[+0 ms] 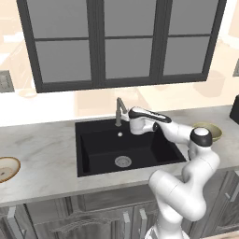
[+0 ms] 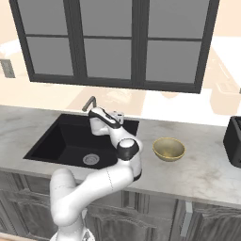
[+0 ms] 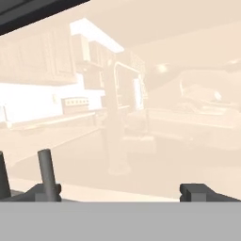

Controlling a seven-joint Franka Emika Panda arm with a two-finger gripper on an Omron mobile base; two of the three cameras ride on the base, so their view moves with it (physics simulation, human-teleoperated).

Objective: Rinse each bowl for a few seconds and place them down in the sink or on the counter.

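The black sink (image 1: 100,144) (image 2: 59,141) is set in the marbled counter (image 1: 46,154) (image 2: 207,174), with its grey faucet (image 1: 120,111) (image 2: 89,103) at the back rim. My gripper (image 1: 128,122) (image 2: 95,120) (image 3: 117,193) hovers over the sink's back edge right beside the faucet, open and holding nothing. In the hand view a grey faucet post (image 3: 45,168) rises by the left fingertip. The shallow tan-rimmed bowl (image 1: 7,168) sits on the counter far left of the sink. The deeper olive-yellow bowl (image 1: 211,130) (image 2: 168,149) rests on the counter right of the sink, partly behind my elbow.
Dark-framed glass wall cabinets (image 1: 102,42) (image 2: 113,37) hang above the sink. A black appliance (image 2: 233,141) (image 1: 235,109) stands at the counter's far right. The silver drain (image 1: 123,161) (image 2: 91,159) lies in the basin floor.
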